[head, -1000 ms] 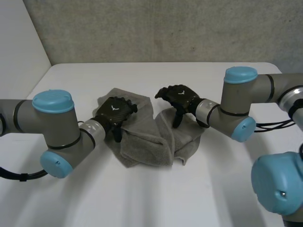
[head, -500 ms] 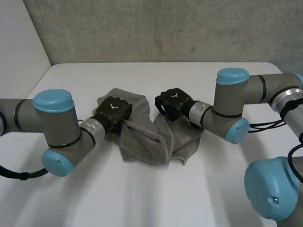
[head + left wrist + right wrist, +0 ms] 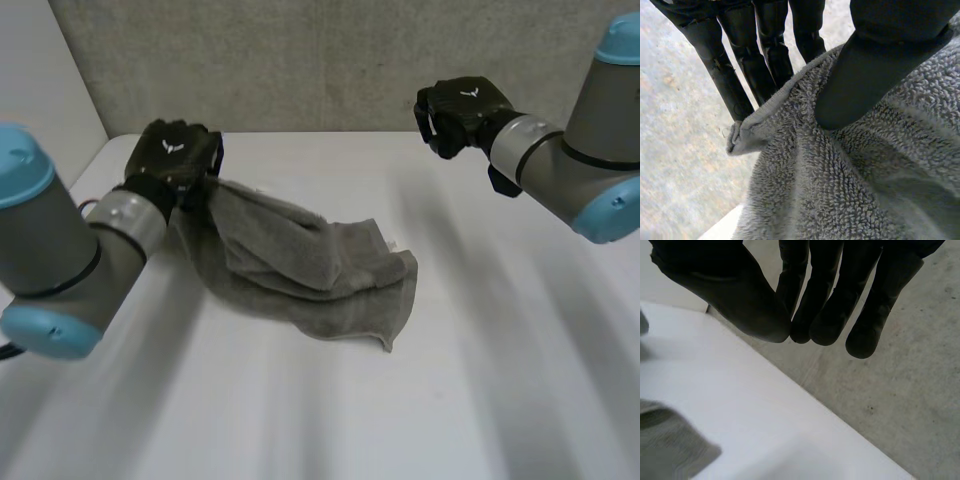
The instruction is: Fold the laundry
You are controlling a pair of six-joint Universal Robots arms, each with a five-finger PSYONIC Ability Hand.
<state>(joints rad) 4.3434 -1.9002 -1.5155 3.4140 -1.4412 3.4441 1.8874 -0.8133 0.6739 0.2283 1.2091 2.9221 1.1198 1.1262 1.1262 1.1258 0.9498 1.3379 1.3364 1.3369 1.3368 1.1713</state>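
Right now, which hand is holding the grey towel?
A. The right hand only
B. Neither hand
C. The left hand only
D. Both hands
C: the left hand pinches an edge of the towel between thumb and fingers, while the right hand is up in the air away from the cloth with nothing in it.

Far L, up off white tabletop (image 3: 480, 390): left hand (image 3: 172, 152), clenched on one end of grey towel (image 3: 300, 265). Hangs from that grip, slants down toward R, rest bunched in loose folds on tabletop approx mid-table. Far R, in the air nr back edge: right hand (image 3: 462, 105), curled in, holding nothing, well apart from towel. Behind it all: grey wall (image 3: 320, 60).
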